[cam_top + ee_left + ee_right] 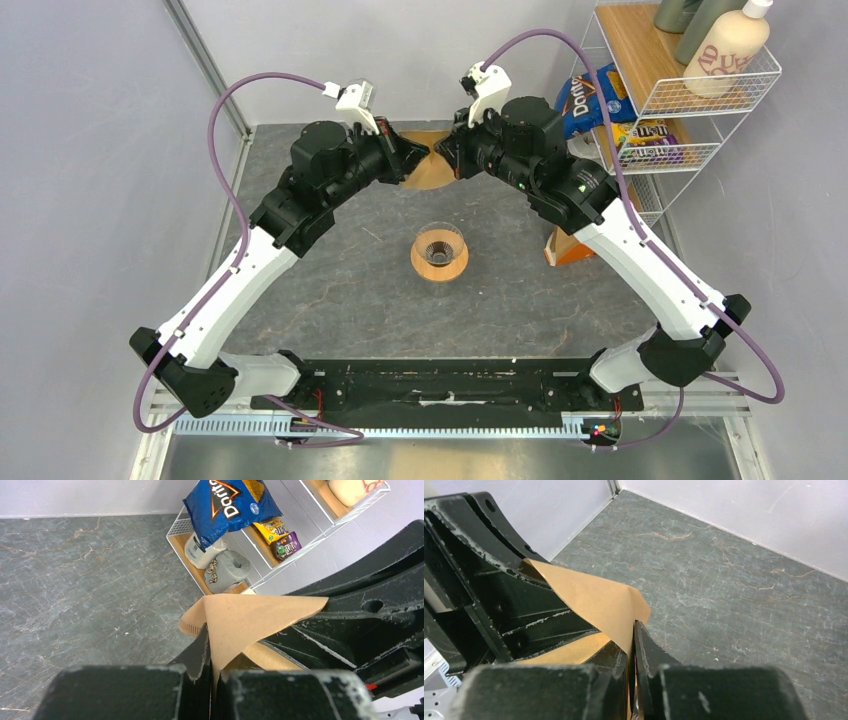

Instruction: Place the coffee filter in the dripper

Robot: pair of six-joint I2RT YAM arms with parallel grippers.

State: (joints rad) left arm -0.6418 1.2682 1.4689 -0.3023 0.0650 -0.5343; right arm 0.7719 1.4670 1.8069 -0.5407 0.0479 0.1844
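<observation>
The tan-brown paper coffee filter (432, 165) hangs above the far middle of the table, held between both grippers. My left gripper (418, 158) is shut on its left side; the left wrist view shows the filter (250, 620) pinched between the fingers. My right gripper (447, 158) is shut on its right side; the right wrist view shows the filter (594, 600) clamped in the jaws. The dripper (439, 252), a clear glass cone on an orange-brown wooden collar, stands upright at the table's middle, nearer than the grippers and apart from them.
A white wire shelf rack (690, 90) stands at the back right with a Doritos bag (590, 100), candy packs and bottles. An orange-brown object (565, 248) sits on the table under the right arm. Grey walls close the back and left.
</observation>
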